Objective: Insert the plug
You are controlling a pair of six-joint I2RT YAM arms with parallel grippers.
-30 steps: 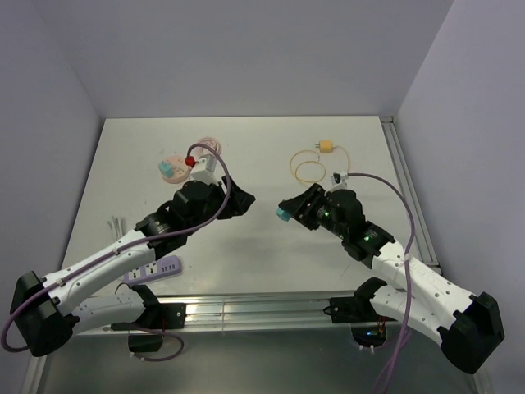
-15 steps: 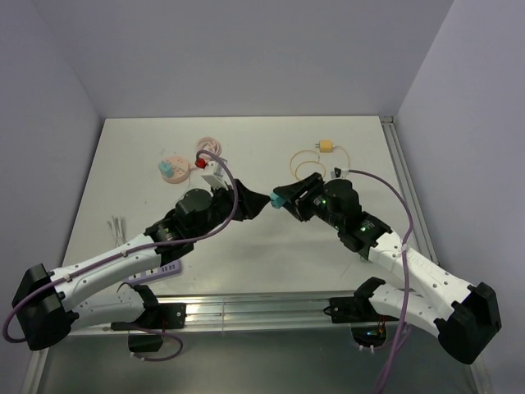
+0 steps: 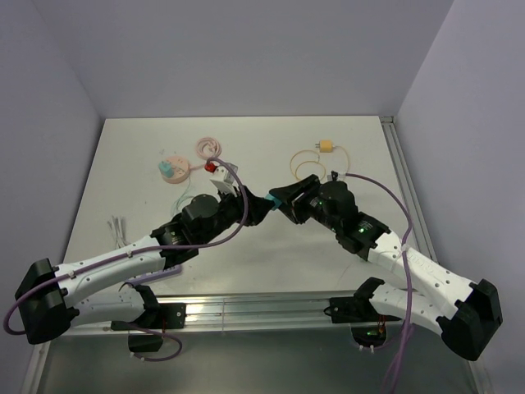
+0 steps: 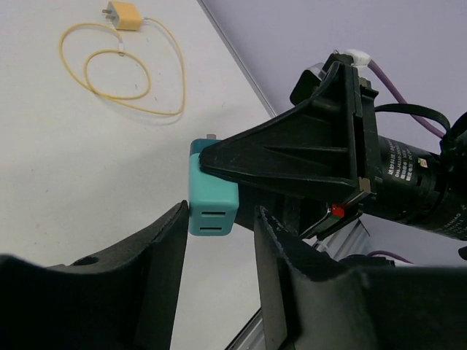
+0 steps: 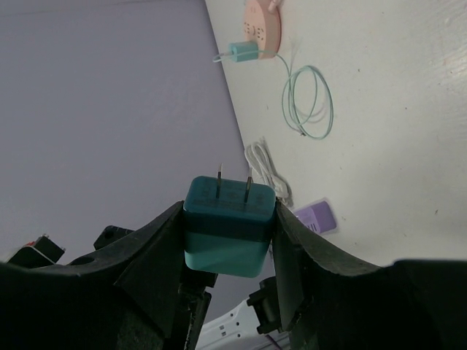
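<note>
A teal two-prong plug [image 5: 229, 222] is clamped between the fingers of my right gripper [image 5: 229, 211], prongs pointing away from the wrist. In the top view both grippers meet above the table's middle, the plug [image 3: 264, 201] between them. My left gripper [image 4: 221, 213] stands open, its fingertips on either side of the plug's slotted end [image 4: 212, 195]. The left finger lies against the plug; a gap shows on the right side. My right gripper's black finger [image 4: 292, 153] lies over the plug from the right.
A yellow cable with its small plug [image 3: 326, 147] lies at the back right. A round pink power strip [image 3: 172, 170] with a plug in it sits at the back left beside a pink cable [image 3: 209, 148]. A purple strip [image 5: 315, 217] and white cable [image 3: 117, 225] lie at the near left.
Both arms have swung toward each other until the grippers meet. The left jaws have narrowed, and the teal plug's end now sits between them. The right grip is unchanged.
</note>
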